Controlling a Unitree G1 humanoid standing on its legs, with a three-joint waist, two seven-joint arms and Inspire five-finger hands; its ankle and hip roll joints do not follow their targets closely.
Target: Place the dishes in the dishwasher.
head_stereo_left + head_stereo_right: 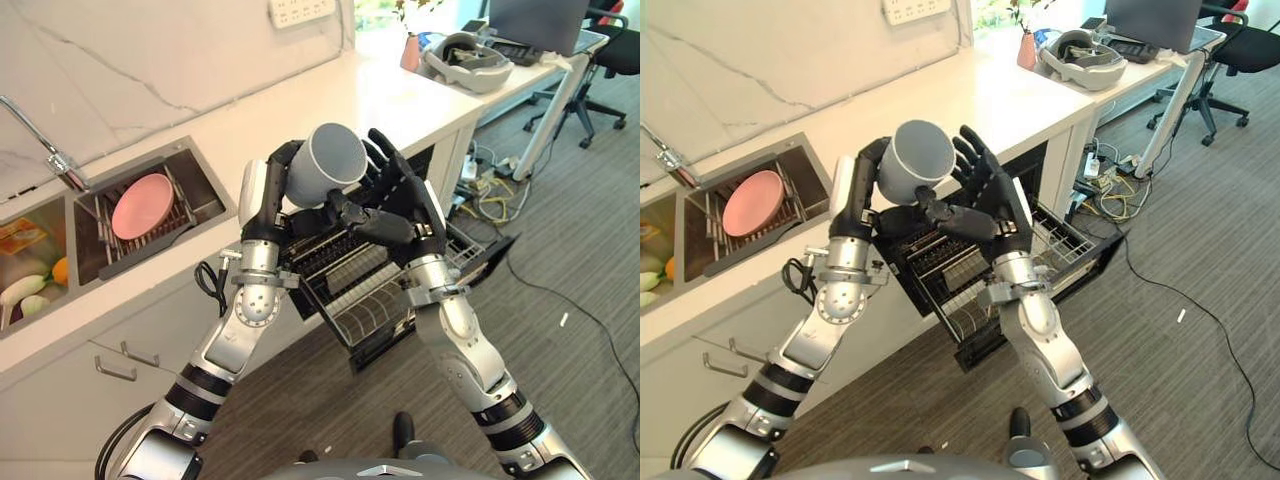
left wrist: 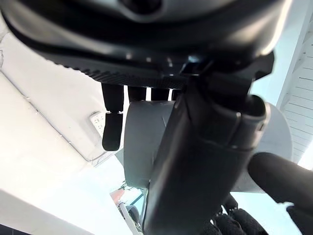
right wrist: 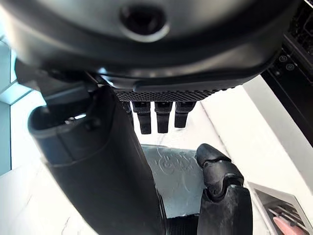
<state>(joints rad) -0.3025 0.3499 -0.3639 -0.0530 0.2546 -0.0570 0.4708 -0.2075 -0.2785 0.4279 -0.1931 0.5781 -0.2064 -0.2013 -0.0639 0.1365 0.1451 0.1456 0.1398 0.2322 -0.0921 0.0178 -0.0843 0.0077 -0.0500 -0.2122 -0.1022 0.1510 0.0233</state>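
Up in the air over the open dishwasher, the grey cup (image 1: 330, 163) sits between both hands. The left hand (image 1: 268, 195) has its fingers wrapped round the cup's left side, thumb tucked underneath, a real grip on it. The right hand (image 1: 398, 195) stands just beside the cup on its right, fingers spread and straight, thumb reaching in under the cup's base; whether that thumb is touching the cup I cannot tell for sure.

Below them the dishwasher rack (image 1: 370, 290) is pulled out from under the counter (image 1: 400, 95), wire rows bare and ready. Over to the left, in the sink (image 1: 205, 185), a pink plate (image 1: 142, 205) leans in the drying rack, waiting its turn.

So this looks like the carrying step for the cup, perhaps with a pass from left hand to right about to happen. Next move, as I read it: either the right hand closes round the cup before the left lets go, or the left simply brings it down. Either way the cup wants to be tipped mouth-down and lowered into a free row of the rack, clear of the wire prongs.
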